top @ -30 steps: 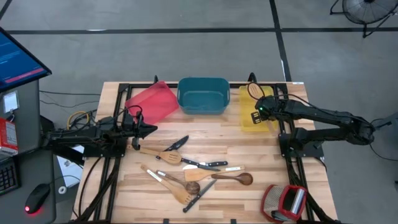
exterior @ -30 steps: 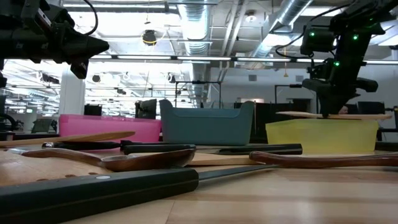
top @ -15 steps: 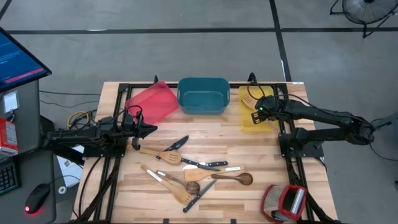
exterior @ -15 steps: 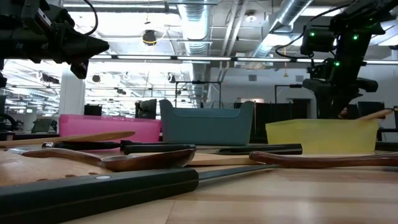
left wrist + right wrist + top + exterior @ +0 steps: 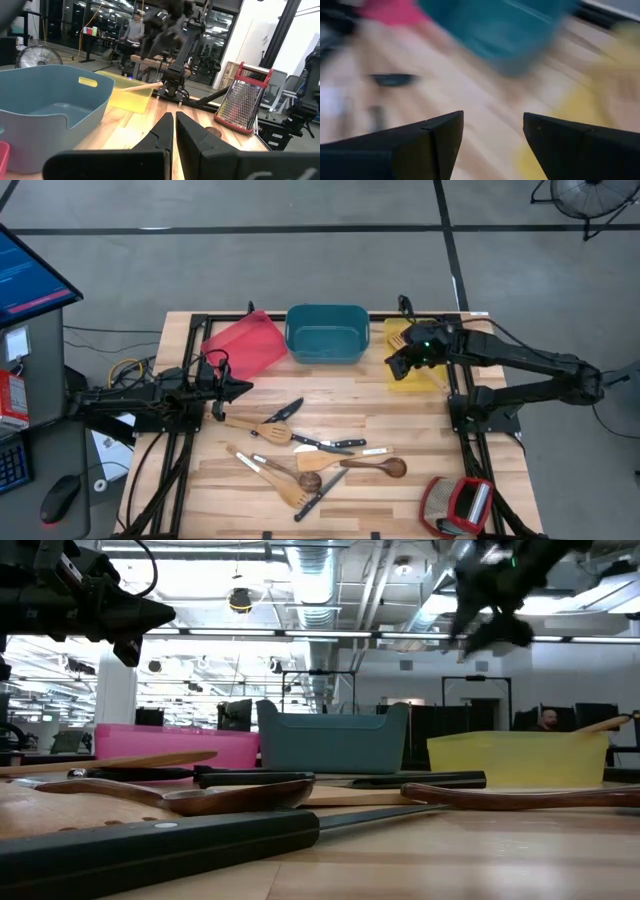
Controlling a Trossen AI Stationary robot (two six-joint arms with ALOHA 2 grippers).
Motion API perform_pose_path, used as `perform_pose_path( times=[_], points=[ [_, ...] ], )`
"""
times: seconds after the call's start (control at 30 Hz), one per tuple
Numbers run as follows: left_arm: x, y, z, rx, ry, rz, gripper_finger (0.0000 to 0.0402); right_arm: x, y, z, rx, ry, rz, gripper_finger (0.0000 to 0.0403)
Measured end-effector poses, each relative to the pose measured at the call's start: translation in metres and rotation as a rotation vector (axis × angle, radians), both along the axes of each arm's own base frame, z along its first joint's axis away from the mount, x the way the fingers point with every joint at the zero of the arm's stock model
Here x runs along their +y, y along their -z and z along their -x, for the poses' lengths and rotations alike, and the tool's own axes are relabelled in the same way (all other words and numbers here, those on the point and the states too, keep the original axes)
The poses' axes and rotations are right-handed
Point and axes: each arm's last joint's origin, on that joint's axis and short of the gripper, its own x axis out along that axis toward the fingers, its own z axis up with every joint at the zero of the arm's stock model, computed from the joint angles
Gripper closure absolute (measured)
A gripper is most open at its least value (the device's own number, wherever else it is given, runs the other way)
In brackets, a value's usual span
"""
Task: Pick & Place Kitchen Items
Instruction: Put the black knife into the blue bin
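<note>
**Kitchen items bunched mid-table: the next pick is where trouble lies**

Kitchen items (image 5: 310, 457) lie in a loose heap on the middle of the tabletop (image 5: 420, 435), nearer the near edge than the trays: wooden spatulas, wooden spoons and black-handled knives, several crossing or touching. 1 wooden spatula (image 5: 397, 340) rests in the yellow tray (image 5: 392, 375) at the far right, its handle poking over the rim.

The right gripper (image 5: 400, 362) hangs above the near-left part of the yellow tray, fingers spread and holding nothing. The left gripper (image 5: 243, 389) waits at the left edge of the tabletop, fingers pressed together, also empty.

Risks, as I judge them:

- Because the utensils overlap, closing on 1 could drag or flip a neighbour; the dark wooden spoon (image 5: 375, 468) and a knife (image 5: 322, 493) look to be touching at the near side of the pile
- Knives are slim and lie flat, so the fingers may scrape the wood or slip off the blade rather than the handle
- The spatula's overhanging handle could be clipped by the right arm on a low return over the tray, tipping it out
- The red tray (image 5: 243, 344) sits tilted at the far left; a drop there may slide or bounce out
</note>
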Motion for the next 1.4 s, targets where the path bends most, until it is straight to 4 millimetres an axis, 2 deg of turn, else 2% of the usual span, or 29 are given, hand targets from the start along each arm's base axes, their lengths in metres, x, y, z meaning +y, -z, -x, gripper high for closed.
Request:
perform_pose_path(
  times=[0.17,0.33,0.53,0.67,0.77,1.2,1.4],
  points=[
    [0.0,0.0,0.0,0.0,0.001,0.0,0.0399,0.035,-0.015,-0.022,-0.188,-0.233,0.044,0.0188],
    [0.0,0.0,0.0,0.0,0.0,0.0,0.0399,0.073,-0.011,-0.049,-0.249,-0.415,0.139,0.0188],
    [0.0,0.0,0.0,-0.001,0.0,0.0,0.0399,0.101,0.029,-0.083,-0.107,-0.477,0.222,0.0184],
    [0.0,-0.001,0.0,-0.005,0.0,0.0,0.0399,0.112,0.065,-0.101,0.026,-0.522,0.22,0.0168],
    [0.0,-0.001,0.0,-0.009,0.0,-0.001,0.0399,0.119,0.084,-0.116,0.084,-0.538,0.218,0.0155],
    [0.0,-0.002,0.0,-0.017,0.0,-0.001,0.0399,0.15,0.123,-0.218,0.084,-0.661,0.333,0.0146],
    [0.0,-0.002,0.0,-0.019,0.001,-0.002,0.0399,0.149,0.148,-0.247,0.128,-0.671,0.364,0.0147]
  ],
)
